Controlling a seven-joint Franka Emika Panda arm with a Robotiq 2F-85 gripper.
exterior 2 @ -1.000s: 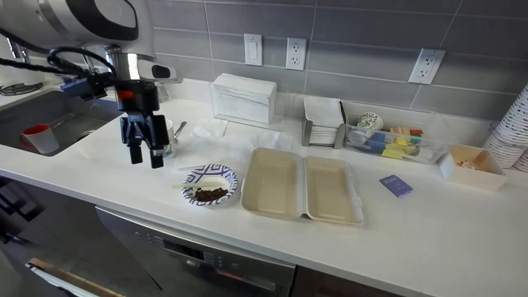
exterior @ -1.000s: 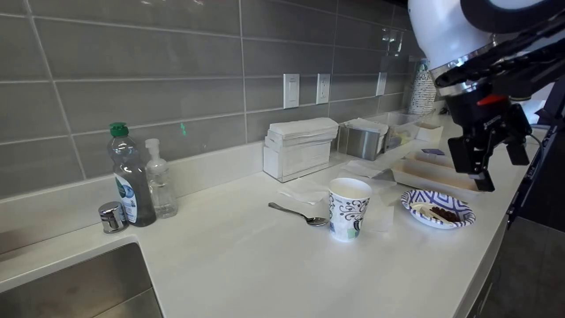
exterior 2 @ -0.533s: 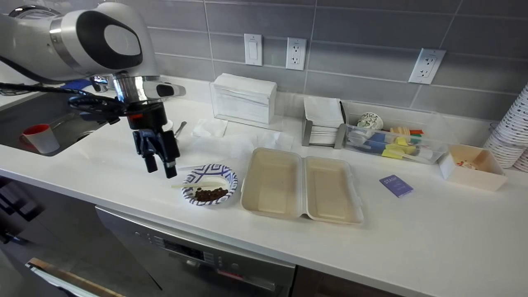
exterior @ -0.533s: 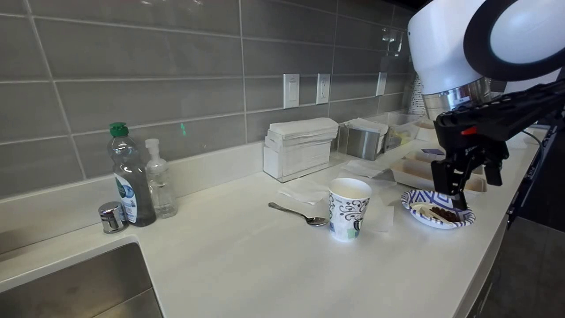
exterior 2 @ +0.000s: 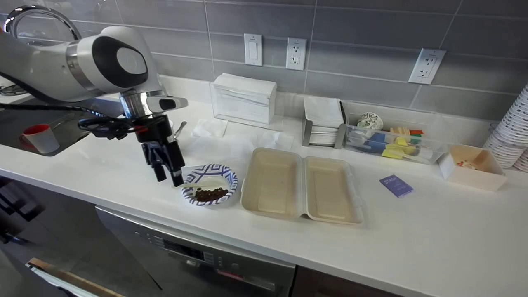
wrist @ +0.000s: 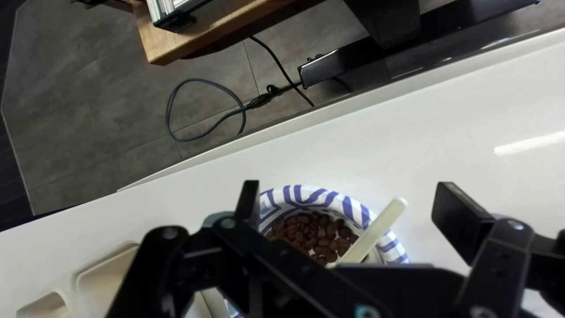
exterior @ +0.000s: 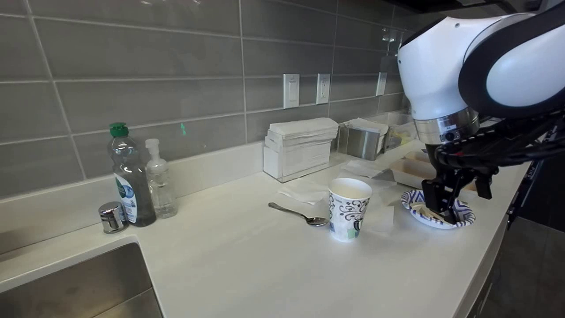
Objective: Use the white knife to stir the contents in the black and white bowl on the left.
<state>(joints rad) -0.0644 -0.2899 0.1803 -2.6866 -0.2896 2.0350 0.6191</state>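
Counter (exterior 2: 433,243): long and pale; the work lies close to its front edge.
Clamshell box (exterior 2: 272,185): open on the counter just beside the bowl (exterior 2: 215,169); worth keeping the wrist clear of it.
Gripper (wrist: 353,210): jaws wide apart, nothing gripped, poised low by the bowl's rim; in the wrist view the handle of the white knife (wrist: 373,232) shows between them. The step looks to be picking that handle up. To do it well, turn the wrist until the jaws face the handle's long sides, as it runs aslant to them; aim for the end overhanging the rim; sink gently without leaning on the bowl, then close softly before lifting.
Bowl: shallow and round, white with dark, bluish zigzag bands; it sits near the counter's front edge.
White knife: slim, off-white handle lying across the rim, its end jutting out on the side away from the clamshell box. The blade is not clear in any view, so calling it a knife is partly trust.
Beans (wrist: 315,234): small, dark brown, gathered toward the counter's front edge; likely to skitter, so slow strokes should suit them.
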